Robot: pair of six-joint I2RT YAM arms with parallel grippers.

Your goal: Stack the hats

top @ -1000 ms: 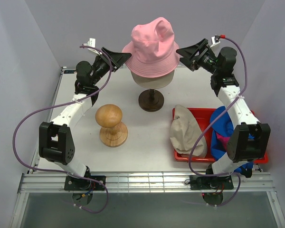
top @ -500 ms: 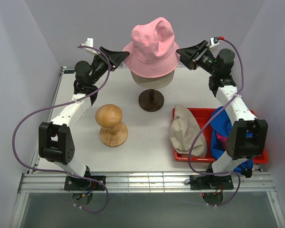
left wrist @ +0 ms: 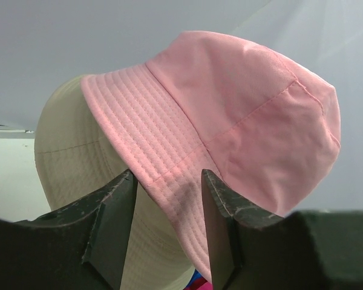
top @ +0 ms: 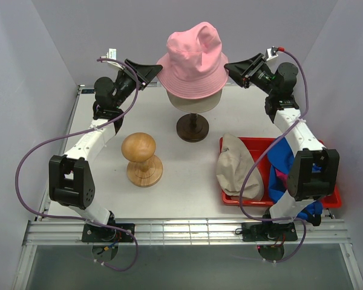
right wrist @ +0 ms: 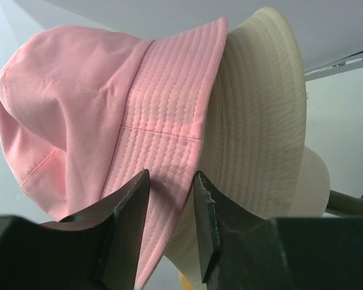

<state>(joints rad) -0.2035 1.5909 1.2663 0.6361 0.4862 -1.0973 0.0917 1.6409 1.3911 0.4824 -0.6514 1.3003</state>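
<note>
Left gripper at pink hat brim

Five hats: one pink bucket hat at upper centre, one beige bucket hat beneath it, one beige hat at lower right, one blue cap and one magenta hat, mostly hidden. One red tray, one wooden hat block, one mannequin stand. Two arms: left arm and right arm.

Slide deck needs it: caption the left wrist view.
Open left gripper at the pink bucket hat's brim, beige hat underneath.
</note>
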